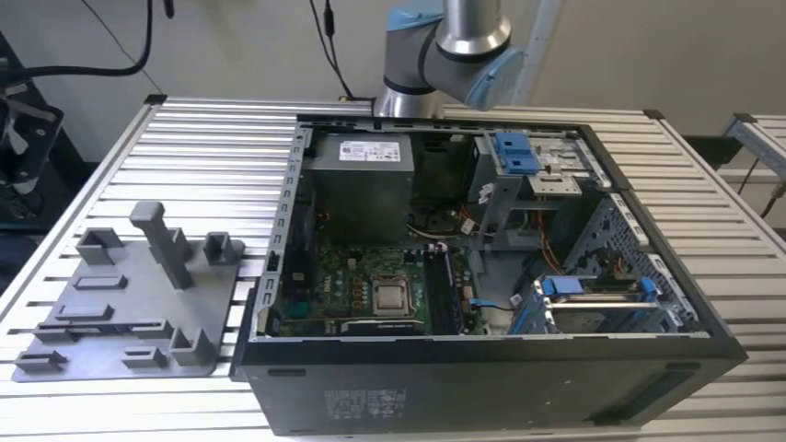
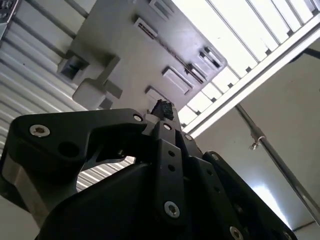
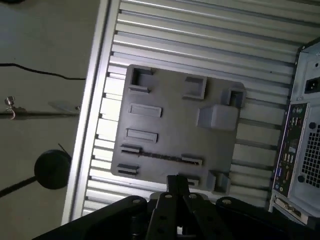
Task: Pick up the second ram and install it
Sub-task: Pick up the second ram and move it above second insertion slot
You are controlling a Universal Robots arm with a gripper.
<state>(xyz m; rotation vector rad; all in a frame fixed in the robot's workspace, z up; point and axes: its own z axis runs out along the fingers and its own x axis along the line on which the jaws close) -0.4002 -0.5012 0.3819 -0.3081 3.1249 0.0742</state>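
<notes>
Second ram (image 3: 161, 157) on edge in the grey plate (image 3: 170, 115), gripper (image 3: 177, 182) over the plate's rim.
First wrist view shows it as a thin dark strip across the plate; exterior view adds the open computer case (image 1: 491, 387) beside the plate. Fingertips (image 3: 174, 186) are pressed together, apart from the strip.

I see an open desktop computer case (image 1: 491, 378) lying on the slatted aluminium table (image 1: 197, 157), with its motherboard (image 1: 356, 276) exposed and the power supply (image 1: 356, 184) at the far end. Just beside it, on the exterior view's left, lies a grey fixture plate (image 1: 123, 313) with one tall post (image 1: 166, 241).
</notes>
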